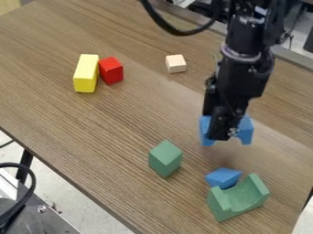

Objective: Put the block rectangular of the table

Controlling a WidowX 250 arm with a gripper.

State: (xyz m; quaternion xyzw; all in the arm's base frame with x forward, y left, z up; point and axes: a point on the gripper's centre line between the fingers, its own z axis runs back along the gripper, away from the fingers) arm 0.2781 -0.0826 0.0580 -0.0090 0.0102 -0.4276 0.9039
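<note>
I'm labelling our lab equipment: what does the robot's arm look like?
The arm is black and chunky, built of jointed, boxy segments. A pale greyish-purple ring circles it partway down, small silvery screws dot its lower end, and a thick black cable loops out beside it.

brown wood-grain table (122, 123) | dark leg (25, 157), lower left | pale floor (64, 195) beneath | grey metal surface (45, 223), bottom-left corner
</note>
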